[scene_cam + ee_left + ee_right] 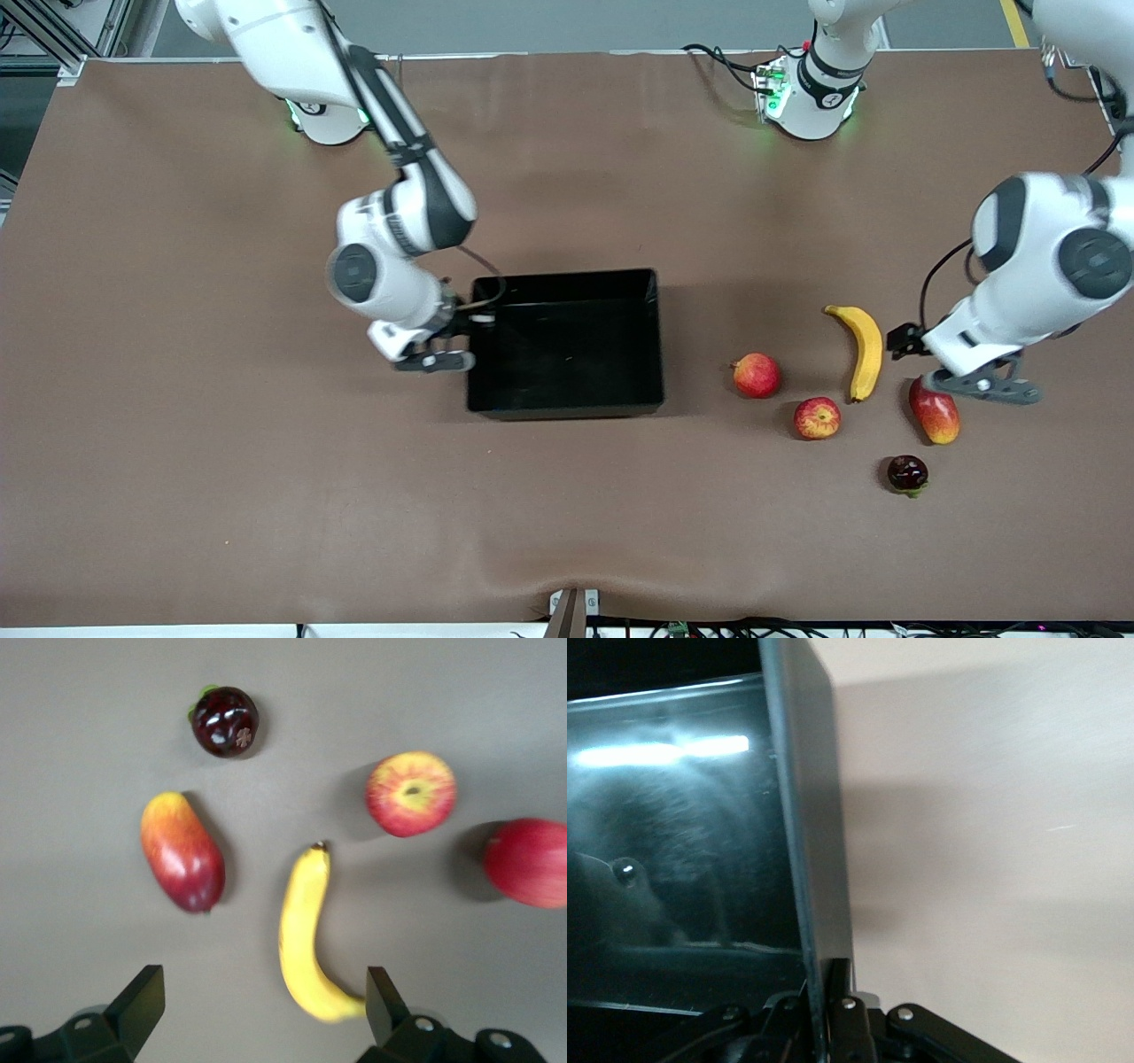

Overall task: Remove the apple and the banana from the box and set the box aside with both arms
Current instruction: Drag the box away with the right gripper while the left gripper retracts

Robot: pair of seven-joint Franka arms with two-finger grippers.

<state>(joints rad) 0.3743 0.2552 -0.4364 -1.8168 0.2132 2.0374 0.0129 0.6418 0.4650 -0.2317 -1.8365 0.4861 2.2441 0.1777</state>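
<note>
From the front view I see the box (567, 341) standing empty in the middle of the worktop (177, 443). The banana (862, 350) and the apple (817, 418) lie out on the worktop toward the left arm's end, with a smoother red fruit (757, 375), a mango (934, 412) and a dark round fruit (907, 473) around them. My right claw (456, 341) is at the box wall that faces the right arm's end. My left claw (985, 383) hangs over the mango.

In the left wrist view the left claw (263, 1010) stands released, fingers wide and holding nothing, with the banana's end between them below.

In the right wrist view the right claw (824, 1005) is clenched on the thin upright wall of the box (806, 815).

I judge the box stiff, light now that it is empty, and glossy enough to slip, so a firm pinch at the wall's upper edge suits it. With one arm alone it may swivel; the left claw should take the wall facing it.
</note>
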